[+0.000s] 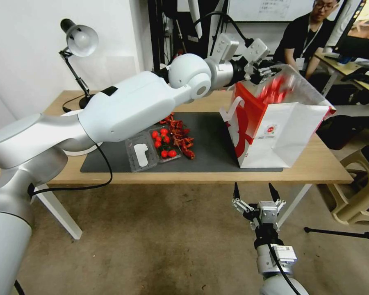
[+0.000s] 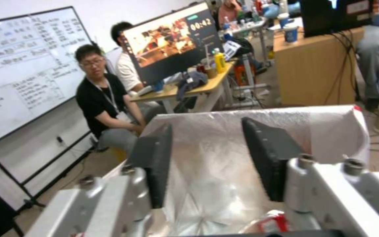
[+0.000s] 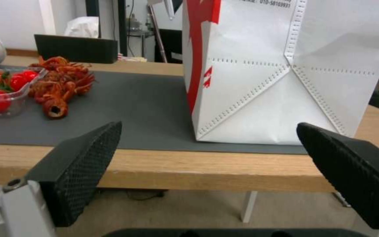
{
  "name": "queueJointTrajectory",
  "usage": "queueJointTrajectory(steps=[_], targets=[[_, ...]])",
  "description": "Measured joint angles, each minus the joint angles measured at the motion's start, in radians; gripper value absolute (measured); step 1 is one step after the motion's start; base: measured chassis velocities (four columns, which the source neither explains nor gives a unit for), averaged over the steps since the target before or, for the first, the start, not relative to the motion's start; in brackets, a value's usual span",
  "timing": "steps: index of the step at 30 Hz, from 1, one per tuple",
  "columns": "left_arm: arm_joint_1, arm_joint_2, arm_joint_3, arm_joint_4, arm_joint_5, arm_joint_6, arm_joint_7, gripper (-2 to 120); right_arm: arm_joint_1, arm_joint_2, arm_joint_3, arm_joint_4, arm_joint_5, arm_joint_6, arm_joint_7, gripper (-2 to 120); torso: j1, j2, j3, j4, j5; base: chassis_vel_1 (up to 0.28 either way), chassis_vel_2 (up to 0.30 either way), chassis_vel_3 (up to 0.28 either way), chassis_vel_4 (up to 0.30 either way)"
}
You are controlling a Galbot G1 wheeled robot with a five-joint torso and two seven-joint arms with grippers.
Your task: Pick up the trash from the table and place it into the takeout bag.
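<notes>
Foil-lined takeout bag (image 2: 224,154) lies directly beneath your left tool (image 2: 207,161), pads spread and empty; right tool (image 1: 255,196) hangs spread, near of the worktop (image 1: 315,164).

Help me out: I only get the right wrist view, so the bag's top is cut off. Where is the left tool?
Observer: The left tool hangs over the open mouth of the large white paper takeout bag with red side panels.
Operator: My right tool waits open before the light-wood table. Is the left one holding anything?
Observer: No. In the left wrist view its black pads stand apart with nothing between them.
Operator: Anything in the bag?
Observer: Yes, a crumpled red-and-white item is still dropping inside the bag's mouth, just below the left tool; I cannot tell what it is.
</notes>
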Motion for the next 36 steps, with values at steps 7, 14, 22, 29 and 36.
queueJointTrajectory(steps=[7, 14, 22, 29, 36], targets=[[0.082, 0.124, -0.078, -0.124, -0.020, 0.017, -0.084, 71, 0.004, 0.004, -0.004, 0.002, -0.001, -0.004, 0.003, 100, 0.000, 0.000, 0.000, -0.0001, 0.0000, 0.000, 0.000, 0.000, 0.000], [0.200, 0.245, -0.161, -0.224, -0.005, 0.037, -0.108, 95, -0.002, 0.008, -0.004, 0.009, -0.004, -0.004, 0.003, 100, 0.000, 0.000, 0.000, 0.0000, -0.0004, 0.000, 0.000, 0.000, 0.000], [0.271, 0.303, -0.206, -0.280, 0.005, 0.044, -0.113, 100, -0.004, 0.008, -0.005, 0.012, -0.006, -0.005, 0.003, 100, 0.000, 0.000, 0.000, 0.0007, -0.0008, 0.000, 0.000, 0.000, 0.000], [0.703, 0.552, -0.569, -0.522, 0.087, 0.045, -0.118, 100, -0.005, -0.026, -0.002, 0.031, 0.000, -0.013, 0.003, 100, 0.000, 0.000, 0.000, 0.0002, 0.0004, 0.000, 0.000, 0.000, 0.000], [1.180, 0.524, -0.844, -0.650, 0.271, -0.060, -0.205, 100, -0.094, 0.025, 0.043, 0.066, -0.049, 0.009, 0.001, 100, 0.000, 0.000, 0.000, -0.0010, -0.0014, 0.000, 0.000, 0.000, 0.000]])
